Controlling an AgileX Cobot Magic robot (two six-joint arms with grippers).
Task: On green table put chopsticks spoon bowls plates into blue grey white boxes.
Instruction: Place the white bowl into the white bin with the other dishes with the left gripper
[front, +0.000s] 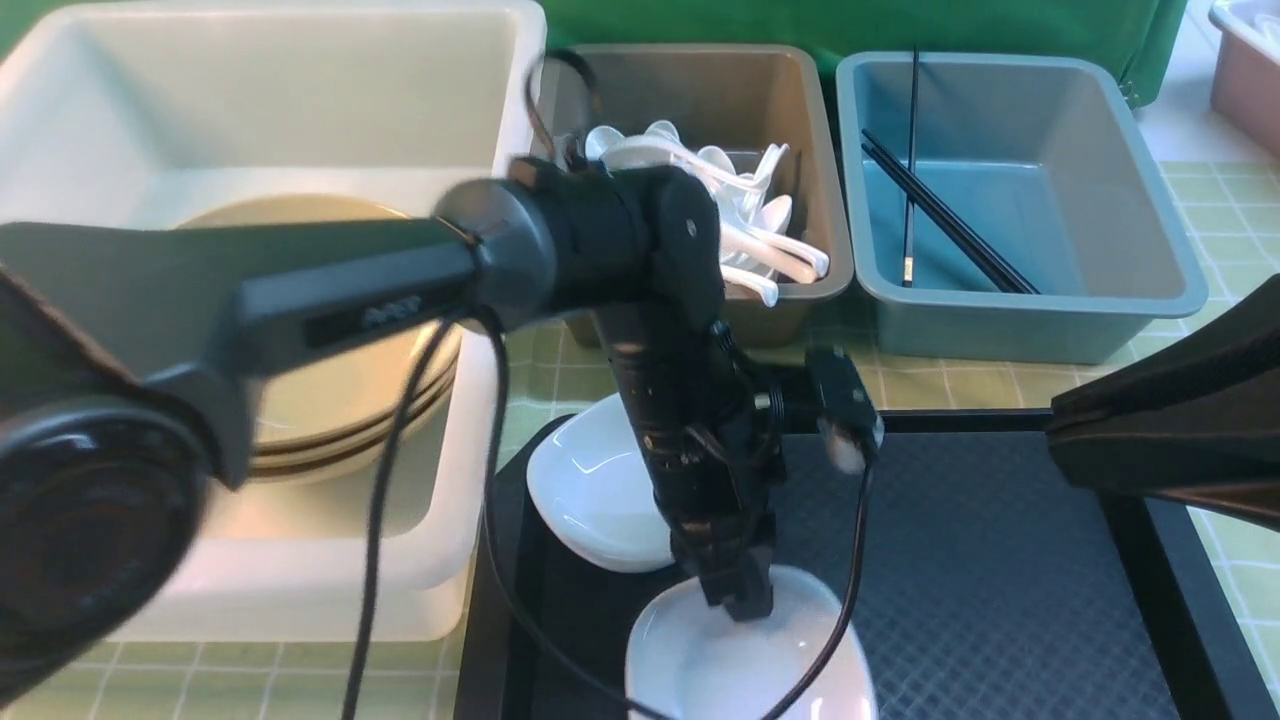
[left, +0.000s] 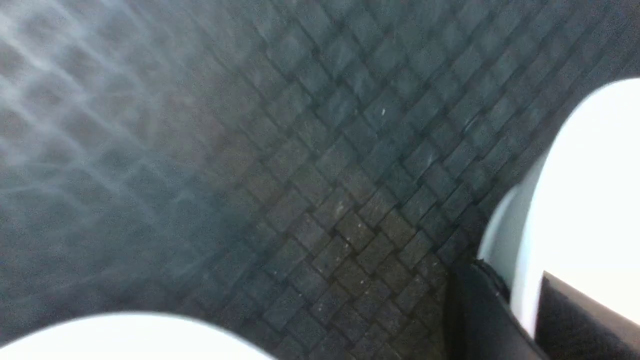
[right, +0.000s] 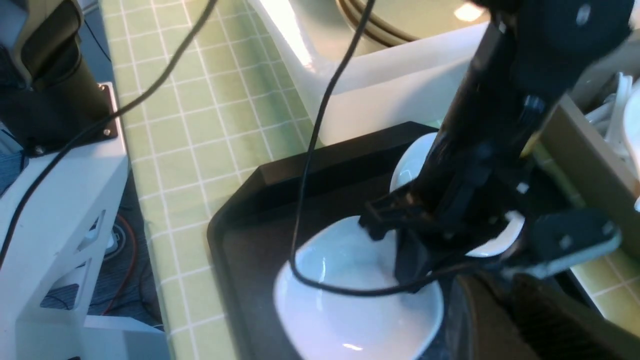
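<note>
Two plates: both lie on the black tray. The near plate sits directly beneath the left gripper. The far plate is just beyond it, on that arm's own side. Their rims are close; I cannot tell whether they touch.
Near plate, lie: flat, rounded-square, with no long axis to line up on. Its far rim is the part under the fingertips.
Left gripper: pointing down, pinched closed on that rim. The left wrist view shows one finger outside the white wall and the other inside.
Right gripper: only dark blurred shapes at the edge of its own wrist view, so width cannot be told. Nothing is seen held in it.
Nearer arm: the left; the right arm hangs well off to the gripper's right.
Destination (judgement): the white box, left of and beyond the gripper, with tan bowls stacked inside. The move is a lift, then a carry left over its wall.
Other boxes: the grey box with spoons is straight beyond. The blue box with chopsticks is beyond and right.
Risk (judgement): the rim is glossy and the pinch thin, so the plate may tilt or slip.
</note>
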